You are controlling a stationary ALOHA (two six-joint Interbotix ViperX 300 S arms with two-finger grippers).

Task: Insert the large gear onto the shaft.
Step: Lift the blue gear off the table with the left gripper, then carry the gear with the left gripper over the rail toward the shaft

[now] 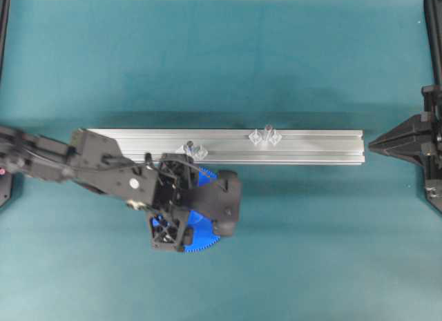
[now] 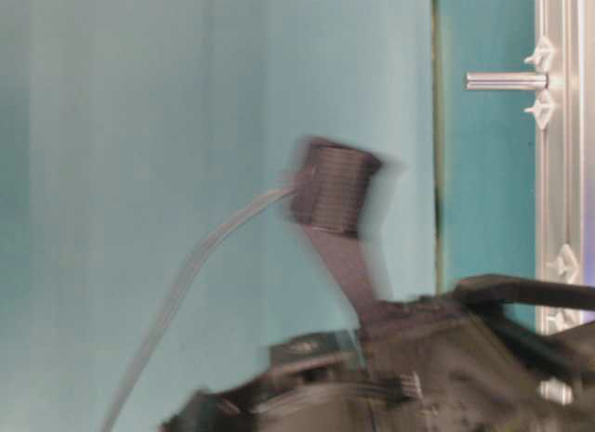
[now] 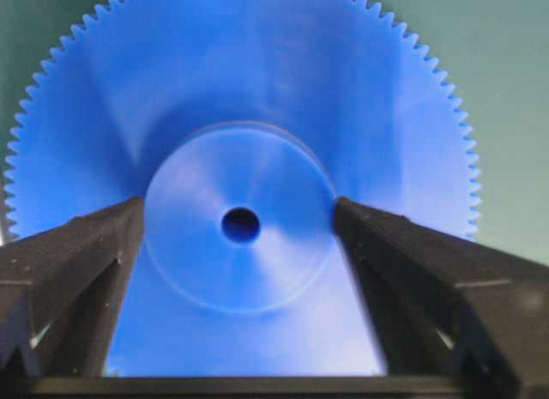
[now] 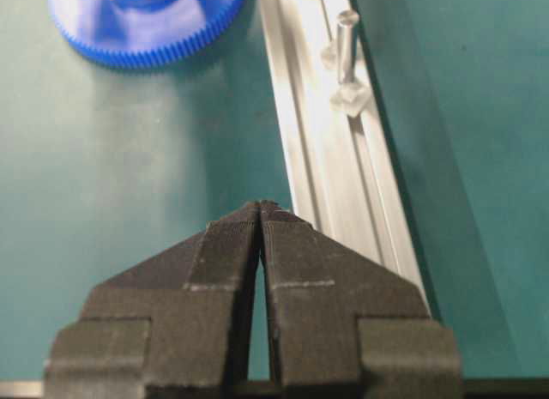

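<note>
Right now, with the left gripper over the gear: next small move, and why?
Probably close the left gripper on the hub of the large gear. Its fingers stand open on either side of the raised hub, close to its edges, and the gear lies flat on the mat, beside the aluminium rail and not on either shaft.

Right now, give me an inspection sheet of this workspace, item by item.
Surface: teal table, bare where visible.
Job's things: large gear flat on the table; two shafts upright on the aluminium rail, unloaded.
Clutter: nothing seen.
Grippers: left gripper open, fingers either side of the gear's hub; right gripper shut, away from the gear.
Cables: grey lead on the left arm.
Surroundings: dark frame posts at the edges.
</note>
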